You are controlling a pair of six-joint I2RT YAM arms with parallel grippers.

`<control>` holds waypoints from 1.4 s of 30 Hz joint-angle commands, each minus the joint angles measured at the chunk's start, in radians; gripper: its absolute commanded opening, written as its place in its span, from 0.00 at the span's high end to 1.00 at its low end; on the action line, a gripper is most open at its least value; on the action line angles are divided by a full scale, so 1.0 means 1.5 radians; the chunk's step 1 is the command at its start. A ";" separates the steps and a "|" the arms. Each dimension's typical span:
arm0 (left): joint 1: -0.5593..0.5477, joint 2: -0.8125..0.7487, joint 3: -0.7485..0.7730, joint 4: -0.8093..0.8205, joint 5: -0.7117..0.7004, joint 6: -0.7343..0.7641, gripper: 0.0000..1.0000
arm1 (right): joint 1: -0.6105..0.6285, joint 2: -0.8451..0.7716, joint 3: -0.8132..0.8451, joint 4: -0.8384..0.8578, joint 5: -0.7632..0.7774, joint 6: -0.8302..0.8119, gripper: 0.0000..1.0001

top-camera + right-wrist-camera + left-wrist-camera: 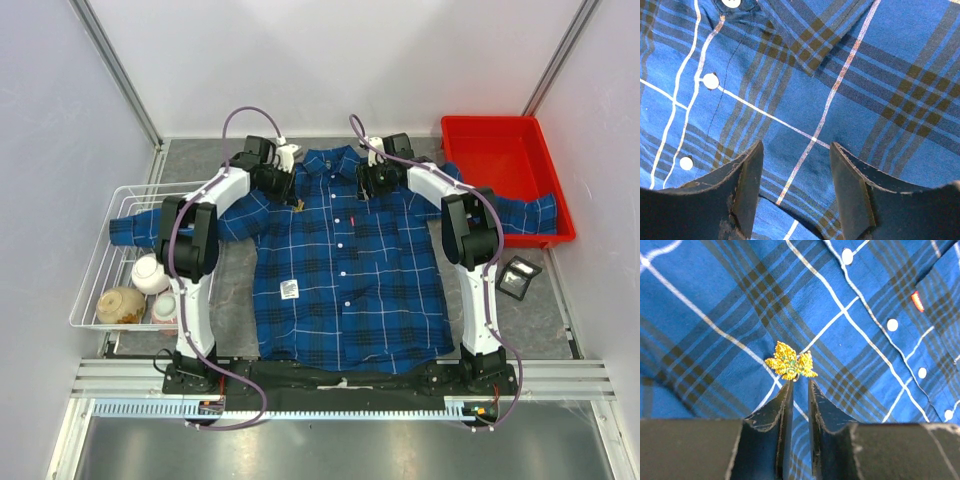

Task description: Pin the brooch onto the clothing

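Tiny gold-yellow maple-leaf brooch (790,361) lay on blue-and-black plaid button-up shirt (715,305) nr collar, at left gripper (797,384) tips. Jaws nearly closed, grip unclear. Right gripper (795,150) gaped wide, empty. Prob. best: hold cloth taut, push pin straight.

R claw (796,145) spread apart over plaid shirt (875,55), nr buttons (711,80).

Open shirt (340,290) front mid-table; wire basket (100,215) at left edge, red bin (500,140) far right.
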 commanded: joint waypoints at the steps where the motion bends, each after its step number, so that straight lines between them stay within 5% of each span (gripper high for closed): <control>1: -0.016 0.044 0.035 0.036 0.012 -0.024 0.77 | -0.004 -0.028 -0.011 -0.019 0.033 -0.026 0.37; 13: -0.013 0.056 0.089 -0.041 -0.035 -0.015 0.68 | -0.010 -0.039 -0.013 -0.026 0.038 -0.042 0.37; 24: 0.057 0.011 0.046 -0.050 0.000 -0.068 0.71 | 0.038 -0.057 0.034 0.015 -0.119 0.076 0.47; 30: 0.068 0.050 0.078 -0.080 0.033 -0.103 0.72 | 0.100 0.005 0.073 0.046 -0.122 0.156 0.60; 42: 0.070 0.120 0.113 -0.146 -0.067 -0.173 0.76 | 0.114 0.077 0.067 0.061 -0.050 0.183 0.61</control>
